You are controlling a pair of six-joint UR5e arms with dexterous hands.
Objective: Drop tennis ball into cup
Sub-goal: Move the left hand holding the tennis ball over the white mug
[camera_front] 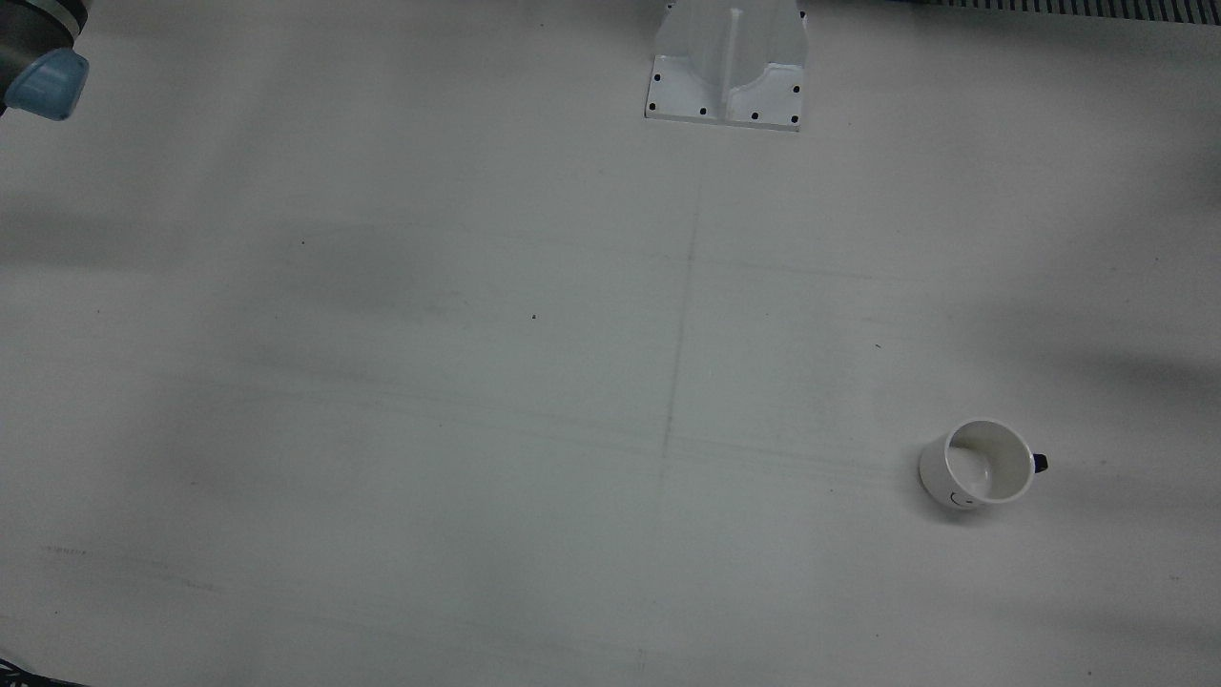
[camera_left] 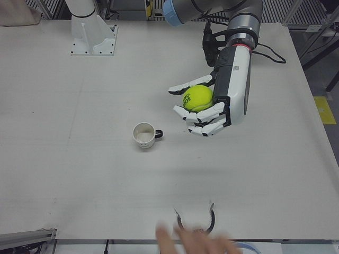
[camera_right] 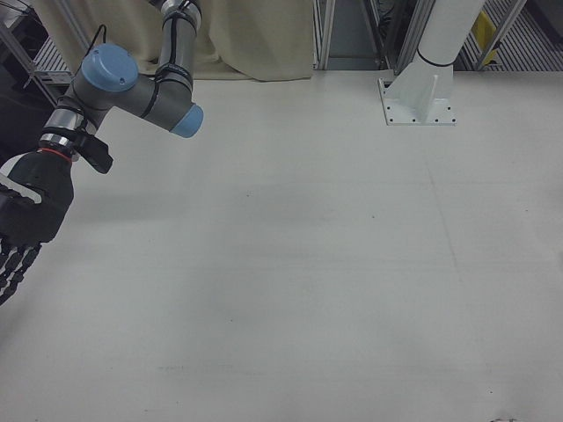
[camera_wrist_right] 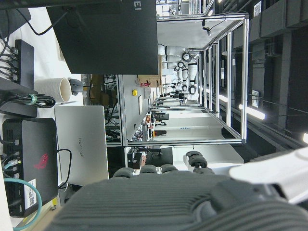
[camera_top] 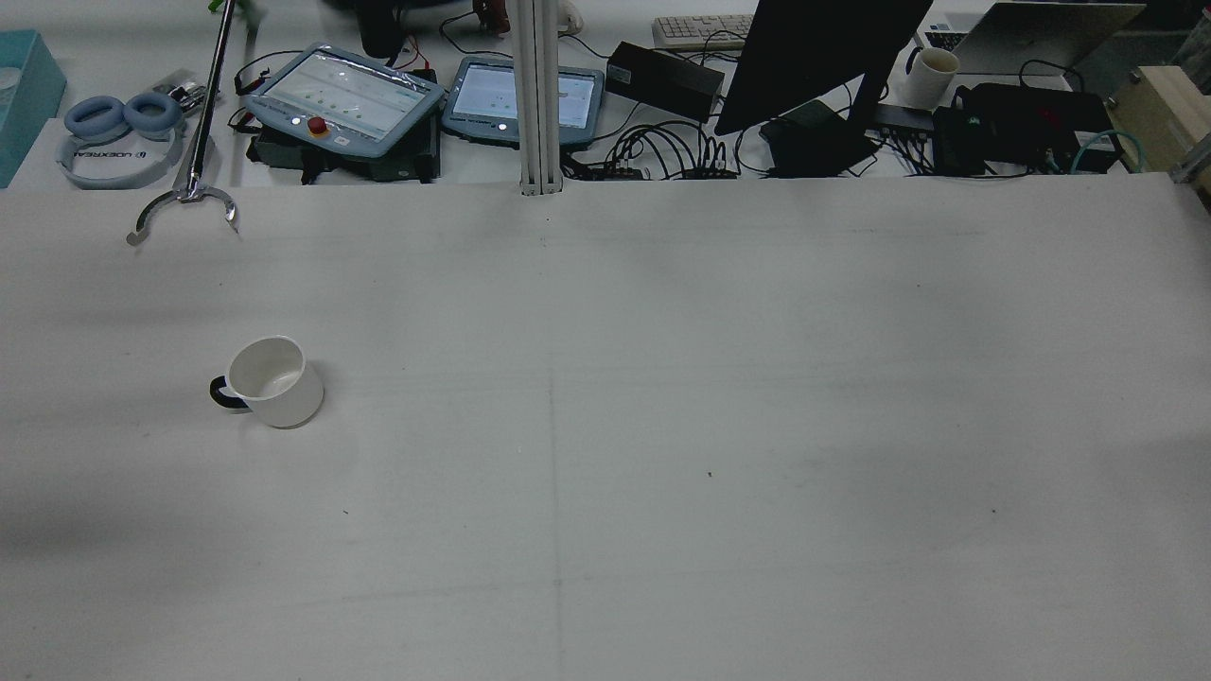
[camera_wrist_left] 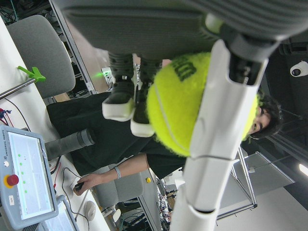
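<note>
Left hand | grips tennis ball | beside cup

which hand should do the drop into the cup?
Left. The left hand already holds the tennis ball above the table, close to the cup. The right hand hangs empty at the far side.

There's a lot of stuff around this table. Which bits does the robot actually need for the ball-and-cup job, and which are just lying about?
Needed for the job:
- tennis ball, held in the left hand
- white cup, upright on the table, empty

Just lying about:
- grabber tool at the table's far edge
- blue headphones
- two control tablets
- monitor
- laptop
- right hand, idle, off to the side
</note>
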